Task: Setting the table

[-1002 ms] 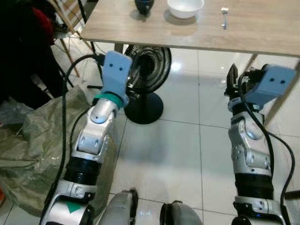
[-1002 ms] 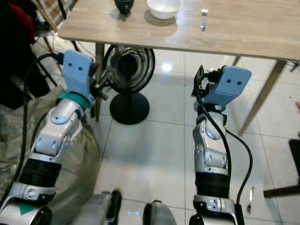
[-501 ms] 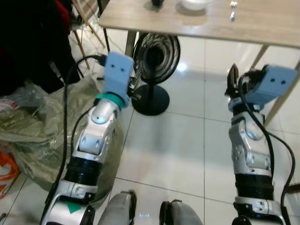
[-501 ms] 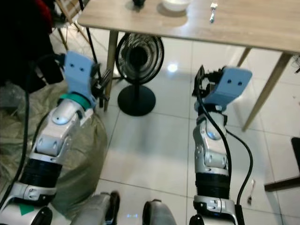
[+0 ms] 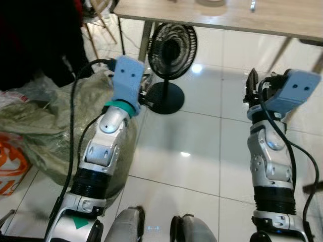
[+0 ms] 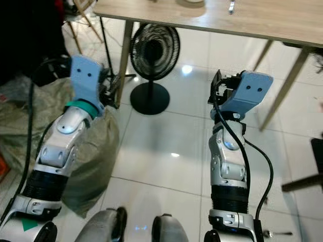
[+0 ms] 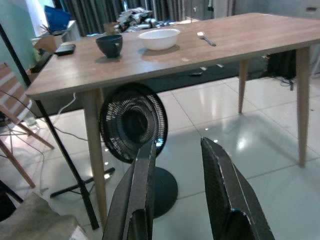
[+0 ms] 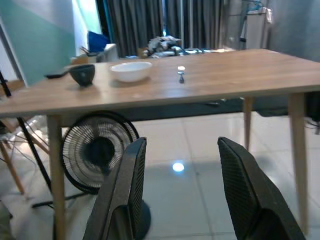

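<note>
A long wooden table [image 7: 240, 37] stands ahead of me, its near edge along the top of the eye views [image 6: 242, 17]. On it sit a dark cup [image 7: 109, 45], a white bowl [image 7: 159, 38] and a fork [image 7: 206, 38], also seen as cup [image 8: 82, 74], bowl [image 8: 131, 70] and fork [image 8: 181, 74]. Both arms are raised in front of me, short of the table. My left gripper [image 7: 177, 145] is open and empty. My right gripper [image 8: 182, 142] is open and empty too.
A black floor fan [image 5: 171, 55] stands under the table's left end beside a table leg [image 6: 123, 55]. A grey-green sack [image 5: 40, 131] and an orange bag [image 5: 10, 166] lie on the floor at my left. Glossy white tiles [image 5: 202, 141] stretch ahead between my arms.
The whole view has shifted: the table has slid up toward the top edge, so the camera has backed away. Both arms keep the same pose, grippers still open.
</note>
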Robot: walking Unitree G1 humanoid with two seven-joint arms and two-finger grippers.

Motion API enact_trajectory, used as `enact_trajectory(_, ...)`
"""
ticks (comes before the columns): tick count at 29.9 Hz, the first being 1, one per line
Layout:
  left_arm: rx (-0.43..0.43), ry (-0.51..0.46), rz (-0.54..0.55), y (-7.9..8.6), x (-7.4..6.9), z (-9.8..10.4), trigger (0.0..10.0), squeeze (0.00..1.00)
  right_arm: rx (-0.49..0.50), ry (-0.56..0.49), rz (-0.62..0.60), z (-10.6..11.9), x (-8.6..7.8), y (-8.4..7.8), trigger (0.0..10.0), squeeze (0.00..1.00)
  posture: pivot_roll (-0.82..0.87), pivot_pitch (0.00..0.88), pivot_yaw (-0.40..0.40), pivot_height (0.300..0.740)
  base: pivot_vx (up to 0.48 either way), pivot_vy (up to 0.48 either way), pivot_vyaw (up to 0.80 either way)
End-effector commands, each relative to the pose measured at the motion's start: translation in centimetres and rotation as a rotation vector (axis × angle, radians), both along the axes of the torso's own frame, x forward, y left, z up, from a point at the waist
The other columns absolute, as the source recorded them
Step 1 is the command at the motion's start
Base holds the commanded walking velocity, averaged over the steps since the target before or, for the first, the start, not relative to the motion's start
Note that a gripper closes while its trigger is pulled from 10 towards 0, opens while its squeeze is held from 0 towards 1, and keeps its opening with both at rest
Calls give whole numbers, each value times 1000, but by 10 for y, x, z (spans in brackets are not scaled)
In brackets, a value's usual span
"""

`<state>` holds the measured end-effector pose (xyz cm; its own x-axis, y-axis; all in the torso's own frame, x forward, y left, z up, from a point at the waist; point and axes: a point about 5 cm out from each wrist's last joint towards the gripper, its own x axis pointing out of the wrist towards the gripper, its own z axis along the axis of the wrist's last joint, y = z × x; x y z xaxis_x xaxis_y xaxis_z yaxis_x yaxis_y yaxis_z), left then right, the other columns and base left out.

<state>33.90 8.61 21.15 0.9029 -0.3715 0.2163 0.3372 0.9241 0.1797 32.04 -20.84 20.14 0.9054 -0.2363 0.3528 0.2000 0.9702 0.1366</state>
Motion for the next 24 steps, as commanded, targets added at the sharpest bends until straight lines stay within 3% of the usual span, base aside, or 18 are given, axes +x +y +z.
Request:
enact_trajectory(1, 8, 18, 14, 4, 0, -6, 10000, 0, 4, 6, 4, -2, -1, 2, 10000, 0, 100, 83, 49, 740, -259, 0, 0)
enact_trajectory(14, 7, 17, 12, 4, 0, -6, 10000, 0, 5, 7, 2, -3, -1, 2, 10000, 0, 100, 83, 50, 740, -256, 0, 0)
enact_trajectory(24, 5, 15, 9, 3, 0, -6, 10000, 0, 6, 7, 0, -3, -1, 1, 10000, 0, 100, 85, 50, 740, 0, 0, 0)
